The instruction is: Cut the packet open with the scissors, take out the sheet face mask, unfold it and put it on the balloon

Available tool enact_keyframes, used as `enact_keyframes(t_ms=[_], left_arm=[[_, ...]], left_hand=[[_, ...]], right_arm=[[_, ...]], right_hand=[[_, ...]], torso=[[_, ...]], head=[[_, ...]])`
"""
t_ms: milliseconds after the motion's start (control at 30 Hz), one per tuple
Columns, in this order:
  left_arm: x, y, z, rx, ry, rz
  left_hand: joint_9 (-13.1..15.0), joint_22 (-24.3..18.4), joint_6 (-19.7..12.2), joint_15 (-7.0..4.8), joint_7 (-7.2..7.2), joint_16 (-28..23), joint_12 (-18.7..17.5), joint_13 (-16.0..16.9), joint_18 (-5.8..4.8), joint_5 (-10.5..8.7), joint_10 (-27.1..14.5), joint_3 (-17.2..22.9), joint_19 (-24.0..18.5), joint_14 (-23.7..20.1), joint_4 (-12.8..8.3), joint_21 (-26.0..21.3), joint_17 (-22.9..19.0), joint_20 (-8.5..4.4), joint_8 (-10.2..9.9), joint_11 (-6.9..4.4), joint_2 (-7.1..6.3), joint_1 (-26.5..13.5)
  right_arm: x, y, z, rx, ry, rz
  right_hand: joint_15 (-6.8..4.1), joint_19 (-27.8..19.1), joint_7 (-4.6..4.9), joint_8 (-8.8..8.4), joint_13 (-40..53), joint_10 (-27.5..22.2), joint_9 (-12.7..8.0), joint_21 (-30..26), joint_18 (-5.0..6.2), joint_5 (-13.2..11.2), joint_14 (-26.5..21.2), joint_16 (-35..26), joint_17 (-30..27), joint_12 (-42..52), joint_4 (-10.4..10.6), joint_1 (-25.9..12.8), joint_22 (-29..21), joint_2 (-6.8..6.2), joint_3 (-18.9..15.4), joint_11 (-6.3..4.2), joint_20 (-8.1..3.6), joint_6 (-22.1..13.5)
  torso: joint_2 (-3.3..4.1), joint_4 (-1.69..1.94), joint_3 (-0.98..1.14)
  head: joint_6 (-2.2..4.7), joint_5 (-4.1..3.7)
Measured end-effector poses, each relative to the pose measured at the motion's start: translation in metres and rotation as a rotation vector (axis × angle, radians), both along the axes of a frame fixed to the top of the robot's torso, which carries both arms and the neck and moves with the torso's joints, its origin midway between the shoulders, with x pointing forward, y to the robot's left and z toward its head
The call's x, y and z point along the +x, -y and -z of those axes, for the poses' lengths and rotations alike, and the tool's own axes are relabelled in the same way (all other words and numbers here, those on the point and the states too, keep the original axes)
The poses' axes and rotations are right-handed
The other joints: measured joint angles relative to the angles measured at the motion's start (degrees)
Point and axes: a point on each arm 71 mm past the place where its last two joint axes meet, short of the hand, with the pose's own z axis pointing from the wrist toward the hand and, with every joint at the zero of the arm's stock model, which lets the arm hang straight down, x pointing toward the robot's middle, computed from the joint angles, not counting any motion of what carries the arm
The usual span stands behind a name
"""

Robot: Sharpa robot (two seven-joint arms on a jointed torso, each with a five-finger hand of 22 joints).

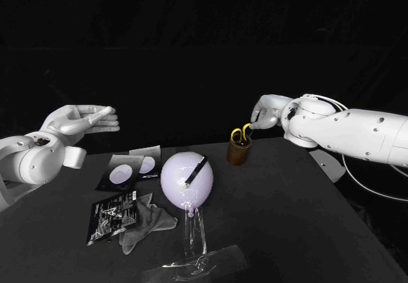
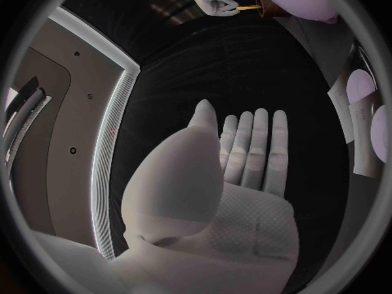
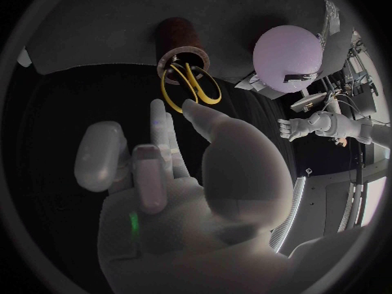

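Right hand [image 1: 262, 115] grips scissors [image 1: 242, 134].

Black table [image 1: 289, 224]. Brown cylindrical holder [image 1: 238, 154], upright near the far edge. Clear stand [image 1: 194, 242], upright toward the near edge. Grey cloth [image 1: 151, 223], crumpled, just beside the stand.

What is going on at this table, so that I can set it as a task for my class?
The job is under way. The robot's right hand is putting the yellow-handled scissors into a brown holder at the back of the table. Its fingers are closed on the handles. The left hand is raised, flat and holding nothing. The black packet lies on the table beside the balloon, which sits on a clear stand.
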Motion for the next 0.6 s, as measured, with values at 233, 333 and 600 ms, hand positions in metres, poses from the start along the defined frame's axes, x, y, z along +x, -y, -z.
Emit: enact_keyframes(t_ms=[233, 333, 600], left_arm=[[0.000, 0.001, 0.000, 0.000, 0.000, 0.001], [0.000, 0.001, 0.000, 0.000, 0.000, 0.001], [0.000, 0.001, 0.000, 0.000, 0.000, 0.001]], left_hand=[[-0.09, 0.00, 0.00, 0.00, 0.00, 0.00, -0.02, 0.00, -0.03, 0.00, 0.00, 0.00, 0.00, 0.00, 0.00, 0.00, -0.06, 0.00, 0.00, 0.00, 0.00, 0.00], [-0.08, 0.00, 0.00, 0.00, 0.00, 0.00, -0.02, 0.00, -0.13, 0.00, 0.00, 0.00, 0.00, 0.00, 0.00, 0.00, -0.06, 0.00, 0.00, 0.00, 0.00, 0.00], [-0.15, 0.00, 0.00, 0.00, 0.00, 0.00, -0.28, -0.04, 0.26, 0.00, 0.00, -0.32, 0.21, 0.00, 0.00, -0.01, -0.07, -0.21, -0.30, 0.00, 0.00, 0.00]], right_arm=[[-0.002, -0.003, 0.003, 0.008, -0.002, -0.012], [-0.002, 0.000, 0.003, 0.009, 0.002, -0.007], [-0.011, 0.008, 0.001, 0.028, 0.035, -0.005]], right_hand=[[2.45, -2.88, 2.53, -4.75, -0.67, -12.62, -1.78, -13.49, 0.95, 0.15, -0.06, -2.16, -5.36, 0.24, 4.07, 5.49, 0.02, 0.54, -20.43, 2.49, 2.51, -6.59], [2.45, -3.05, 2.71, -5.82, -0.60, -14.79, -2.24, -15.80, 1.83, 0.15, -0.06, -2.49, -6.49, 0.24, 13.09, 15.44, 0.02, 2.90, -34.53, 3.38, 2.68, -7.81], [2.63, -3.25, 2.66, -5.79, -0.37, -13.83, -2.21, -16.00, 1.85, 0.14, 0.13, -2.58, -6.69, 1.07, 16.02, 18.98, 0.01, 3.65, -35.40, 2.83, 2.88, -7.18]], torso=[[-0.02, -0.02, -0.03], [-0.02, -0.03, -0.02], [-0.03, -0.05, 0.04]], head=[[-0.02, 0.05], [-0.01, 0.03], [-0.05, -0.05]])
